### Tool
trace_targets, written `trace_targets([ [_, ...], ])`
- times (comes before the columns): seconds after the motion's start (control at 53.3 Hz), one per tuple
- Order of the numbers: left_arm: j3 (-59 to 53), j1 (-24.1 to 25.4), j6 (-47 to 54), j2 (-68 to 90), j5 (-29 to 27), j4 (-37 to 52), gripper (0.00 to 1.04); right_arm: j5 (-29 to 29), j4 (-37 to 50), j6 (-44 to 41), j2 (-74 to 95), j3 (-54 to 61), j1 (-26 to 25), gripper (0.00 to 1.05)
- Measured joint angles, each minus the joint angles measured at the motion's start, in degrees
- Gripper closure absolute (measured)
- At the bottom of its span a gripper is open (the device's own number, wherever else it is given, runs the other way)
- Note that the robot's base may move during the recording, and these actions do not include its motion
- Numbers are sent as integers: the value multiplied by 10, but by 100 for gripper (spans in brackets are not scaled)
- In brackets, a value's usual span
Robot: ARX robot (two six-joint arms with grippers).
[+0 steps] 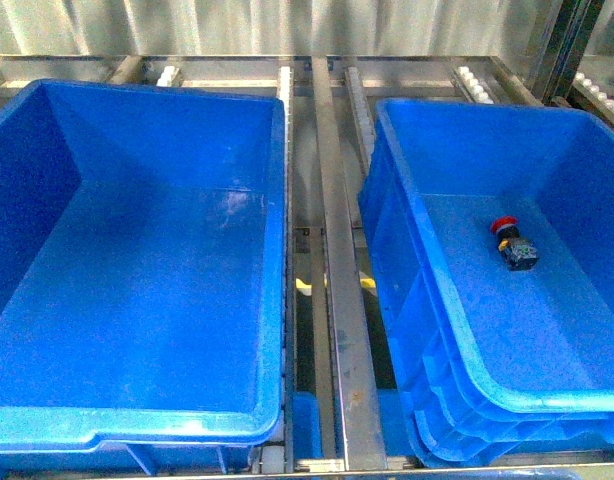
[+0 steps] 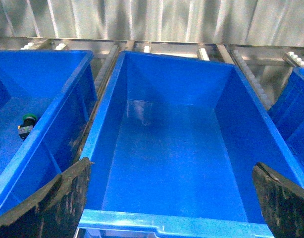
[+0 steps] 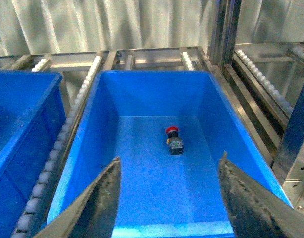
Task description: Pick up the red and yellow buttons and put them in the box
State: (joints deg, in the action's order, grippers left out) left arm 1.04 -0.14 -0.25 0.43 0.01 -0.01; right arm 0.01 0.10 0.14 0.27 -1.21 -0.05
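Observation:
A red button with a black body lies on its side on the floor of the box, the blue crate on the right with stacked rims. The right wrist view shows the same red button mid-floor in the box. My right gripper hovers open above the box's near end, its fingers well apart and short of the button. My left gripper hangs open over the near end of a bare blue crate. No yellow button is in view. Neither gripper shows in the front view.
The big blue crate on the left holds nothing. Further left, another blue crate holds a green-capped switch. A steel rail and roller tracks run between the crates. A metal post stands behind the box.

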Motion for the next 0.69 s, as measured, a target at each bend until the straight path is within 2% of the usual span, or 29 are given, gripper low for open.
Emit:
trace_targets([
  [0.206,0,0,0,0,2,0,8,4,0,0,0,0,0,6],
  [0.694,0,0,0,0,0,0,8,0,-2,0,0,0,0,7],
])
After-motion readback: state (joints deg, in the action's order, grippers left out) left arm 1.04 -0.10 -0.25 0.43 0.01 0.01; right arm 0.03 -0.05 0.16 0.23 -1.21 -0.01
